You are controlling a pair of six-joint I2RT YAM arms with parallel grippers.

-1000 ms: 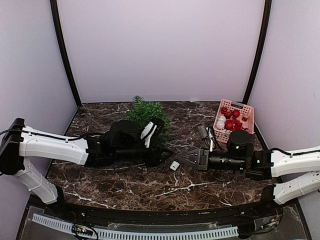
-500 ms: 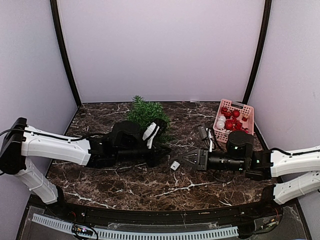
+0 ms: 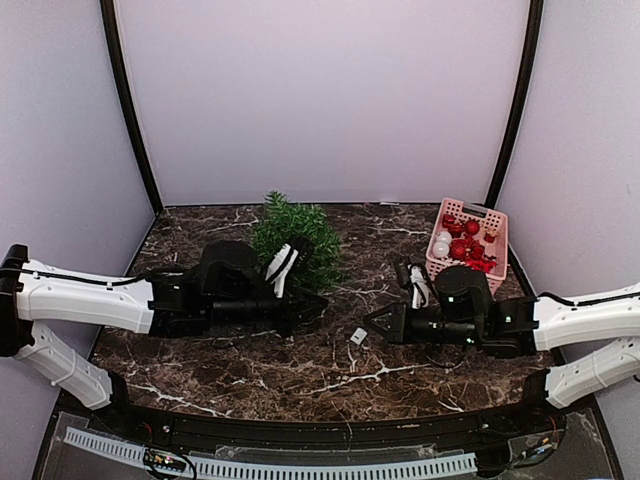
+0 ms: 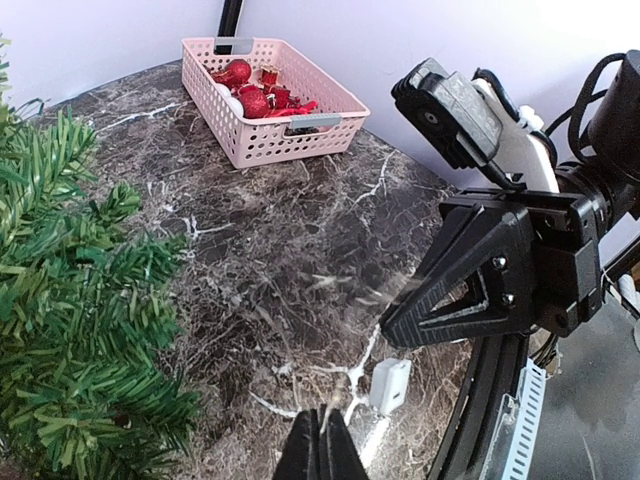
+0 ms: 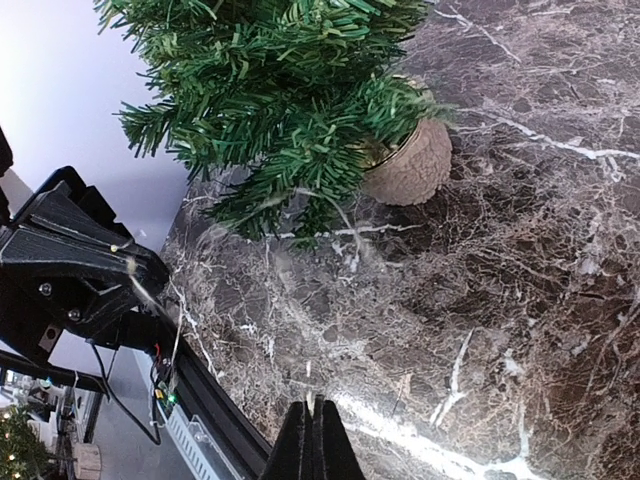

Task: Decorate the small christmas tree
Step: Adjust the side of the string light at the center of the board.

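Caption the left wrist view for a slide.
Left gripper shut over table, small christmas tree beside it, white box ahead, right gripper opposite, pink basket beyond.

1. I see a table (image 3: pixel 300 370) topped in dark brown marble with white veins.
2. Back wall (image 3: pixel 320 100) is plain pale lilac; left wall (image 3: pixel 50 130) and right wall (image 3: pixel 590 130) match it.
3. A black pole (image 3: pixel 128 110) runs up each back corner, leaning outward.
4. Black curved rim (image 3: pixel 320 425) edges the near side, with a white slotted strip (image 3: pixel 300 467) just below.
5. Light looks soft and even to me.
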